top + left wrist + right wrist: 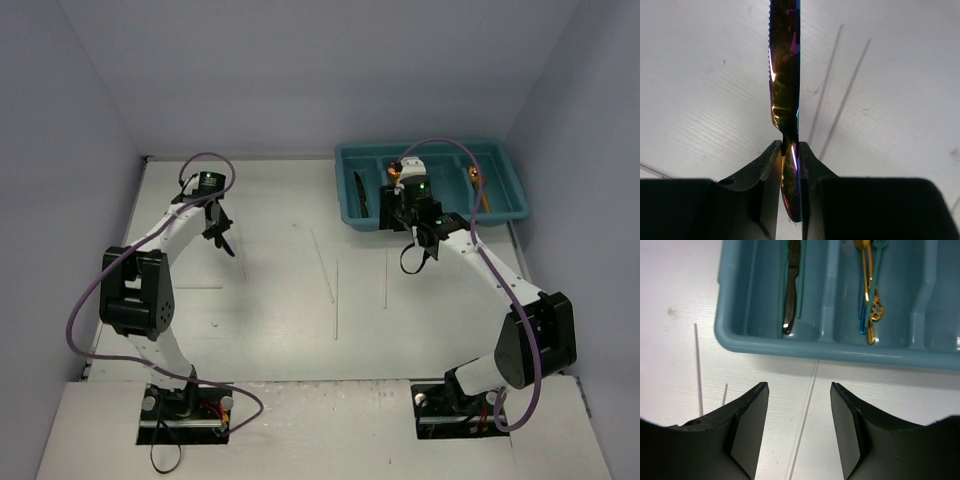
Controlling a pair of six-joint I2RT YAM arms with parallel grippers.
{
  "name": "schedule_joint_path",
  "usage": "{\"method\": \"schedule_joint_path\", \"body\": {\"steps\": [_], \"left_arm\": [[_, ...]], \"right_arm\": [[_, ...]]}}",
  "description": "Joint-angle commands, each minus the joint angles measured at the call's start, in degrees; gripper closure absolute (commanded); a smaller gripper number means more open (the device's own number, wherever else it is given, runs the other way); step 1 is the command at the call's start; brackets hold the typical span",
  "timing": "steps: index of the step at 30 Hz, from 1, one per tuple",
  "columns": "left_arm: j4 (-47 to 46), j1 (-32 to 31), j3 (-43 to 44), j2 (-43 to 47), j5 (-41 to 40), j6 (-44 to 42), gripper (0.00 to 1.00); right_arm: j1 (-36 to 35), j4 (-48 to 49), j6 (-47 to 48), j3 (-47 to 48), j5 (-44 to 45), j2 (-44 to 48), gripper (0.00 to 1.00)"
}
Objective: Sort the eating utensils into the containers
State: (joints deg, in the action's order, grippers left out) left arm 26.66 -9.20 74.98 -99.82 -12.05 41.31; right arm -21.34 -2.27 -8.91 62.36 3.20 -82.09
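Top external view shows the two arms well apart. The left arm reaches over the open counter on the left, and the right arm stretches to the teal tray at the far right of the counter.

The left claw is narrowed tight on an iridescent knife, pinching it at the neck where blade meets handle. In the left wrist view the serrated blade runs straight out past the fingertips, glinting purple, gold and green. The rounded handle end pokes back between the pads. From above, the knife slants down from the claw toward the counter, but it cannot be told whether its tip touches the surface.

The right claw stands spread with nothing between its pads, over bare counter just beside the tray's near wall.

Right wrist view looks into two of the tray's long compartments. A dark knife lies lengthwise in the left one, with a teal piece tucked against it. The next compartment to the right holds gold utensils, one with an ornate handle, and a slim blue piece beside them.

Thin pale lines cross the counter between the arms, and it cannot be told whether they are slim utensils or marks.
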Motion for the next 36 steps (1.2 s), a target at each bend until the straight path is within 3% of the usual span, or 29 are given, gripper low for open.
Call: {"method": "schedule_joint_path", "body": {"steps": [1,7,12,18,36], "left_arm": [[-7.4,-2.9,2.3,10.1,3.2,-6.9,1.00],[-11.6,-7.4,1.7,16.2,10.2,-5.8,1.00],[-13.5,-12.5,1.9,19.4,14.2,-2.3,1.00],[-18.5,-16.3,0.7,21.3,19.1,3.3,1.00],[-22.3,-27.1,2.4,21.2,15.9,5.3,1.00]], "right_arm": [[0.1,4.7,-1.3,0.5,-9.7,4.6,0.50],[-3.4,6.9,-4.6,-0.4,-18.9,7.6,0.43],[-10.5,9.2,-7.1,0.6,-18.8,8.8,0.40],[-13.8,14.0,-10.7,1.1,-18.9,8.3,0.38],[-16.5,16.7,-14.5,3.4,-17.9,4.7,0.37]]}}
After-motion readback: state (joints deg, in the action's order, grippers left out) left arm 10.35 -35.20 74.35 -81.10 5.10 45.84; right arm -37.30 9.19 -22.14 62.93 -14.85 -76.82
